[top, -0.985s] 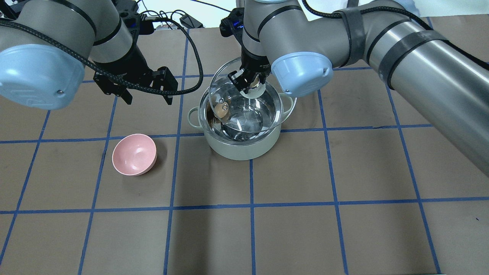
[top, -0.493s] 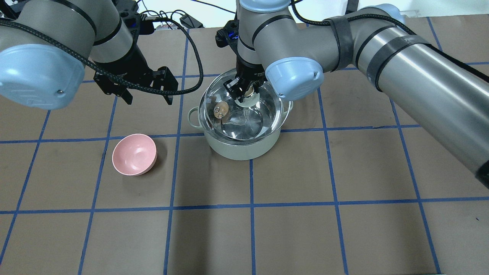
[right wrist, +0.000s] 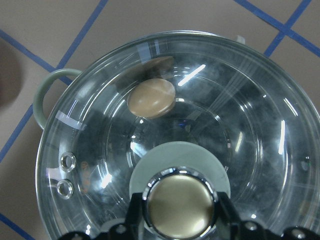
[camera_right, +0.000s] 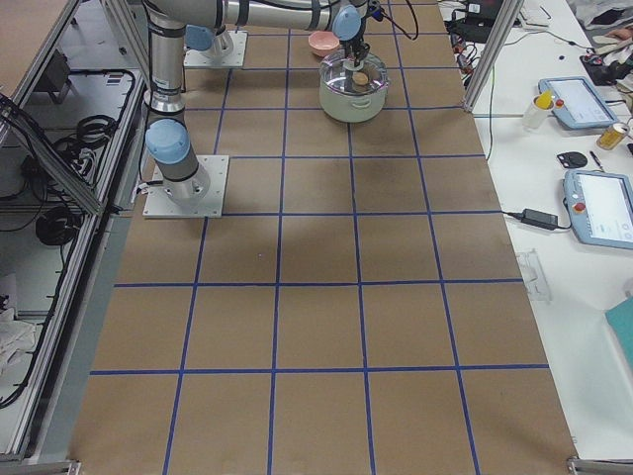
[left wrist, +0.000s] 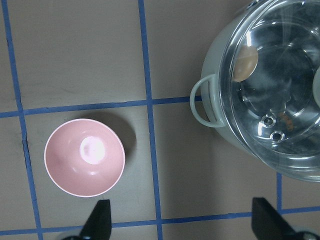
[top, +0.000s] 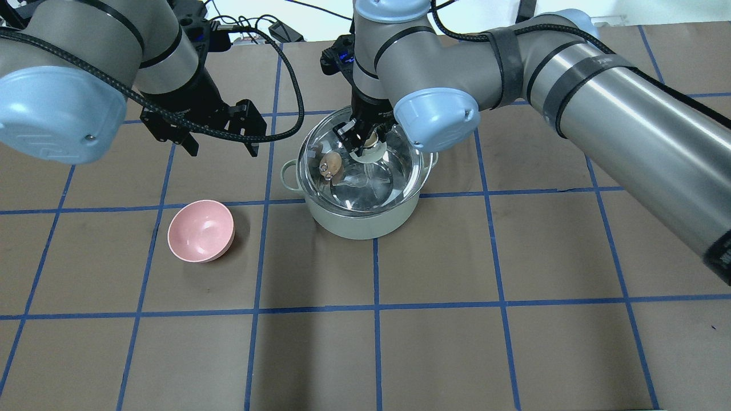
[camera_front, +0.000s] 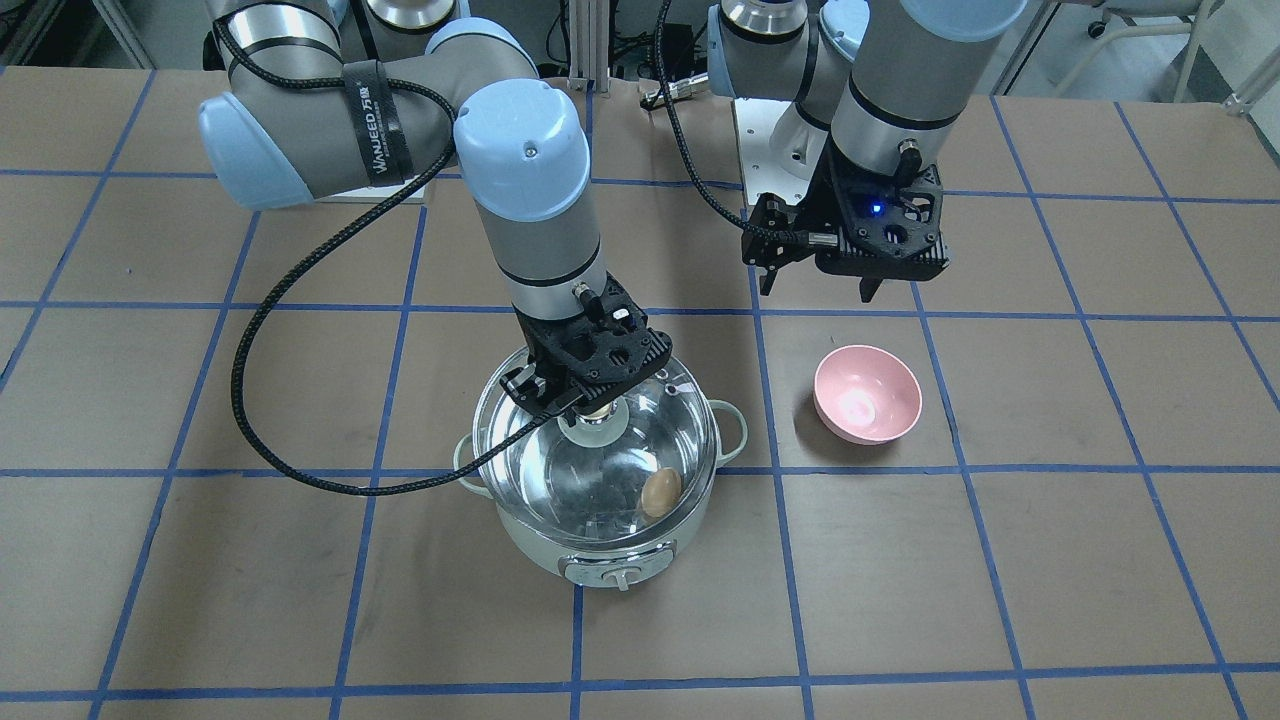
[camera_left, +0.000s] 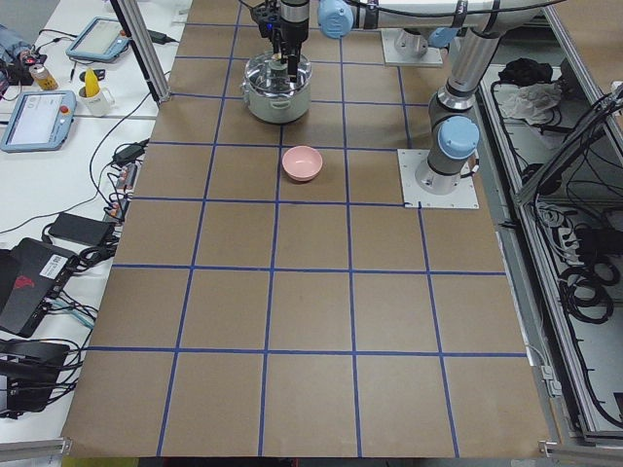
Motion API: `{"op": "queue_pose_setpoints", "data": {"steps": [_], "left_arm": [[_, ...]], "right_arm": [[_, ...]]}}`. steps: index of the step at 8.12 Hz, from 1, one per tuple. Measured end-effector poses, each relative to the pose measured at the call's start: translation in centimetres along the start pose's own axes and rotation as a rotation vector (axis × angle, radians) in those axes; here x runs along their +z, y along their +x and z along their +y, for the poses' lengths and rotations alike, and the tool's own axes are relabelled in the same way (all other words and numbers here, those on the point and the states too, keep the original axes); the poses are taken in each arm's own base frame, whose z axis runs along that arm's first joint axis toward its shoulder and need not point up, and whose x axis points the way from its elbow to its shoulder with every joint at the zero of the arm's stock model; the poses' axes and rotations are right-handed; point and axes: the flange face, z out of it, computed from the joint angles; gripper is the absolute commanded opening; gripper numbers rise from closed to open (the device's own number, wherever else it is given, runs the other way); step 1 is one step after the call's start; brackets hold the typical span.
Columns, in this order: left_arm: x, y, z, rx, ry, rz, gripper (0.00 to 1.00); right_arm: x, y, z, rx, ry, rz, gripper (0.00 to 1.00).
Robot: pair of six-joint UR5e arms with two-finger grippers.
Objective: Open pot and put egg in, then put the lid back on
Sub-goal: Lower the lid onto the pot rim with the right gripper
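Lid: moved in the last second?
Yes. The lid, in the right gripper, shifted view-left relative to the unmoved pot: from tilted, overhanging its right side, to centred over the rim.

Overhead exterior: behind robot, high, faces forward and down; pot just above centre, pink bowl near its 9 o'clock. Exterior front-facing: across counter, steep downward, facing robot; same pair mirrored, bowl at pot's 3 o'clock. Exterior left, exterior right: far, high, at counter ends, looking along it; pot small at 12 o'clock. Left wrist-mounted: close, straight down; shares bowl and pot's edge. Right wrist-mounted: closest, straight down; lid fills frame.
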Motion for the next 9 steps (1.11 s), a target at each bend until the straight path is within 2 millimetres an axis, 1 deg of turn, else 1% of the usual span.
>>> {"op": "queue_pose_setpoints", "data": {"steps": [9], "left_arm": [[-0.1, 0.0, -0.1, 0.001, 0.011, 0.002, 1.00]], "right_arm": [[1.2, 0.0, 0.2, -0.024, -0.009, 0.009, 0.00]]}}
